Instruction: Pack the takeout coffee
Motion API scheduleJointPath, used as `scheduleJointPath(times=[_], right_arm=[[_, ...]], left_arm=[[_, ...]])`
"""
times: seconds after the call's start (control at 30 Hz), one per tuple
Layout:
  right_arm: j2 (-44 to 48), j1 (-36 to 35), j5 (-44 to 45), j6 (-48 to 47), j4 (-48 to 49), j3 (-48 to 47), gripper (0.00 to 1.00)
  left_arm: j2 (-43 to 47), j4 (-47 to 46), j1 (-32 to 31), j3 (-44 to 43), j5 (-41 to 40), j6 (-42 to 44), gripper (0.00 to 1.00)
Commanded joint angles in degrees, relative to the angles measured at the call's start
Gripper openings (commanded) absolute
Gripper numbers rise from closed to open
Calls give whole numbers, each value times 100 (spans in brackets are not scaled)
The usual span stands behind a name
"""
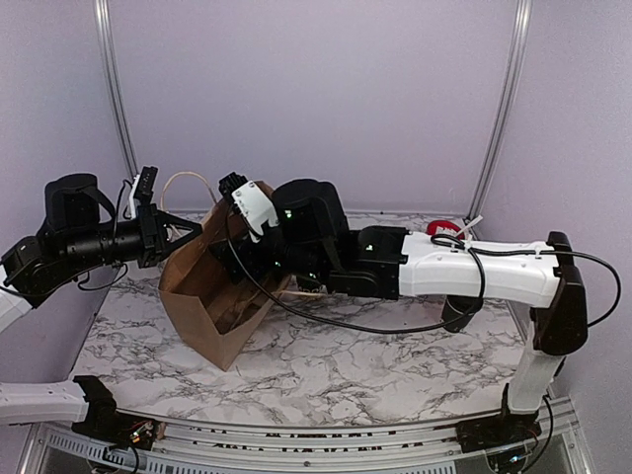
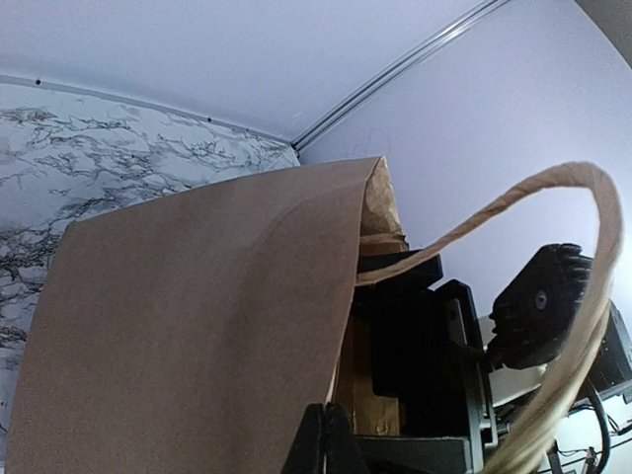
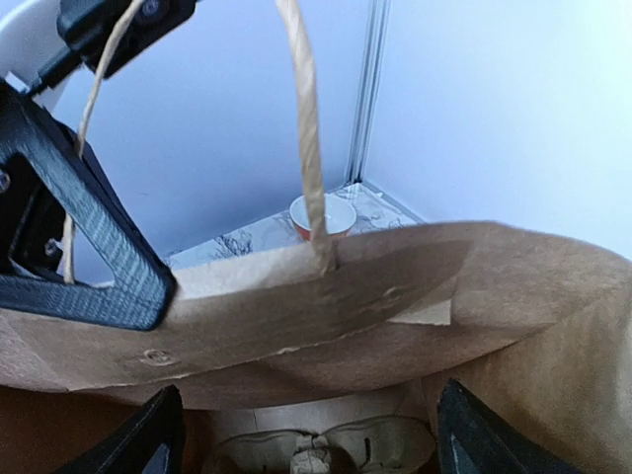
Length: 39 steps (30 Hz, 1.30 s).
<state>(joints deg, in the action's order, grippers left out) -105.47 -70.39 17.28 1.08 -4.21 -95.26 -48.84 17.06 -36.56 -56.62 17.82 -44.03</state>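
Observation:
A brown paper bag (image 1: 212, 296) stands open and tilted on the marble table. My left gripper (image 1: 186, 233) is shut on the bag's near-left rim; in the left wrist view its fingertips (image 2: 328, 446) pinch the paper edge of the bag wall (image 2: 197, 326). My right gripper (image 3: 316, 444) is open and reaches down into the bag's mouth (image 1: 247, 259), with nothing between its fingers (image 3: 158, 439). A pale, crumpled-looking thing (image 3: 326, 456) lies at the bag's bottom; what it is I cannot tell. The takeout coffee is on the right of the table, under my right arm.
A red cup with a white inside (image 3: 323, 215) stands on the table behind the bag, at the back left (image 1: 442, 227). The bag's twine handles (image 2: 583, 197) (image 3: 301, 118) loop upward. The right arm (image 1: 464, 267) stretches across the table's middle.

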Motion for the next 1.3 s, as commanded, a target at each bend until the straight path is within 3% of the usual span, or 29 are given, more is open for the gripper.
scheduleJointPath(times=[0.0,0.23,0.47,0.7,1.07,1.27], right_arm=[[297,16,-43,326,233,-58,85],[400,65,-161,305,1024,147,86],[331,245,-150,185,2614,498,86],[456,614,-528,352,3539,741,86],[752,1010,-1479,895,3828,693,86],[752,1264,-1074,1005,2332,-68,86]], left_arm=[[-189,384,-27,-312,-28,328,0],[-445,422,-27,-492,98,445,0],[-597,522,-27,-807,244,481,0],[-766,907,-27,-989,-304,426,0],[-1031,1242,-26,-1604,-1477,266,0],[-947,1248,-10,-1621,-2541,-123,0]])
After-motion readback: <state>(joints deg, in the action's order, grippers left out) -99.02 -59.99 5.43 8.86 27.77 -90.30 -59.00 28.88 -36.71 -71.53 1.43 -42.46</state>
